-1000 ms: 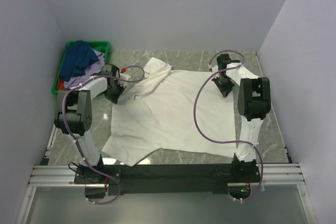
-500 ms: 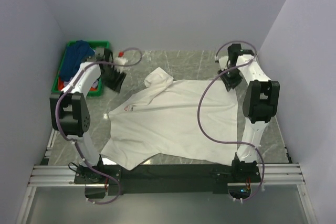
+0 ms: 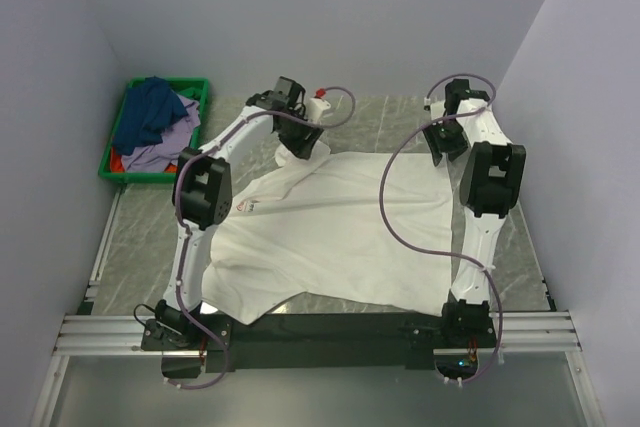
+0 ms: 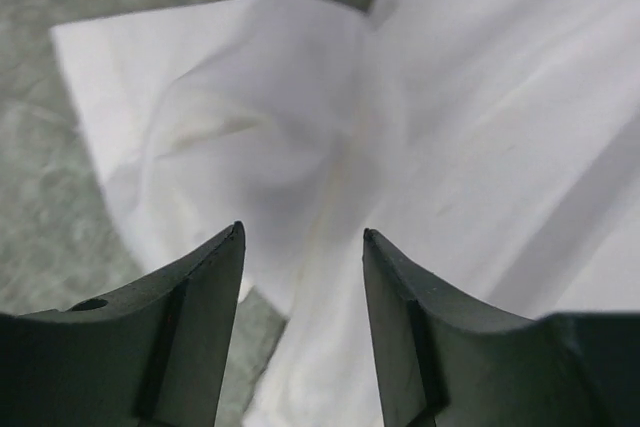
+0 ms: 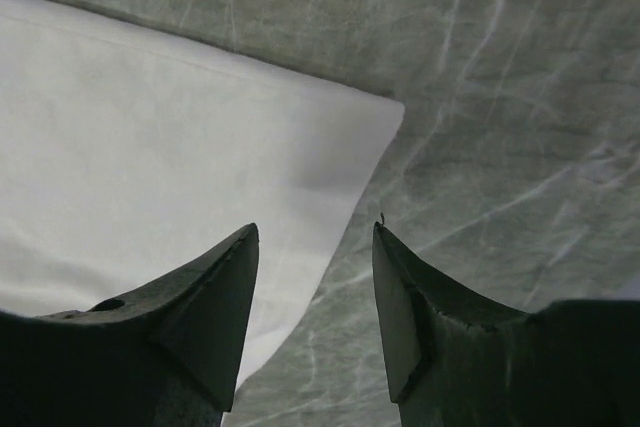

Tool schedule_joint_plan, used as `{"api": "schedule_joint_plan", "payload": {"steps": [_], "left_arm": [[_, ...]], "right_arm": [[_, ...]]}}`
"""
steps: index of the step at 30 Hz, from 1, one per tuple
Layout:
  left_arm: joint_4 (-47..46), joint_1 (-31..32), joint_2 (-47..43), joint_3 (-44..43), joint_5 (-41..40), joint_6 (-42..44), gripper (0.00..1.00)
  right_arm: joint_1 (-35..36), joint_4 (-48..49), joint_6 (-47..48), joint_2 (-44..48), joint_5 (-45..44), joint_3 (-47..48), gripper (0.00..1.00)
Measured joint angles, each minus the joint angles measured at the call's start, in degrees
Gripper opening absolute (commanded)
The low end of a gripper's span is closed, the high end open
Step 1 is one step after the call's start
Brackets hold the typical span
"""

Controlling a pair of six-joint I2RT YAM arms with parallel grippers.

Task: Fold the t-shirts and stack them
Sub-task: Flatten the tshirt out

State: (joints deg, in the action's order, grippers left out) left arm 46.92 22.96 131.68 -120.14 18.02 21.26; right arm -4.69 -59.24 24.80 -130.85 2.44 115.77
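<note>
Both sets of jaws stand spread with nothing in them, the left gripper (image 4: pixel 303 233) over the bunched-up sleeve of the white t-shirt (image 3: pixel 330 217) and the right gripper (image 5: pixel 315 230) over its far right corner, the shirt lying spread on the marble table (image 3: pixel 380 112).

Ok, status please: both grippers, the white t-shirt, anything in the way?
Left gripper open, over bunched sleeve. Right gripper open, at shirt's far corner. White t-shirt spread out, not folded. Nothing blocking; green crate off to left.
</note>
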Motion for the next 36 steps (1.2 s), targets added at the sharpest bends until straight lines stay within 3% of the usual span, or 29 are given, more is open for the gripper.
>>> {"api": "schedule_joint_plan", "payload": {"steps": [7,16,21,25,30,36], "left_arm": [[-6.25,4.85,-0.28,4.28,-0.44,0.11,0.52],[-10.78,6.51,0.35,3.98,-3.41,0.52,0.49],[-11.58,6.80,2.78,2.75,-4.26,0.72,0.48],[-12.04,6.99,3.82,2.82,-4.66,0.74,0.32],[-13.00,7.10,3.91,3.96,-5.49,0.39,0.02],[-13.57,6.25,1.36,7.17,-4.37,-0.09,0.00]], "right_arm": [[-0.63,-0.04,-3.98,-2.86,1.18,0.96,0.56],[-3.26,0.07,-7.89,-4.55,2.99,3.15,0.54],[-3.45,0.11,-8.68,-4.81,3.13,3.15,0.44],[-3.45,0.11,-8.83,-5.44,3.26,3.15,0.35],[-3.45,0.22,-8.61,-5.62,2.99,3.15,0.00],[-3.50,0.98,-8.57,-5.68,1.31,2.64,0.00]]}}
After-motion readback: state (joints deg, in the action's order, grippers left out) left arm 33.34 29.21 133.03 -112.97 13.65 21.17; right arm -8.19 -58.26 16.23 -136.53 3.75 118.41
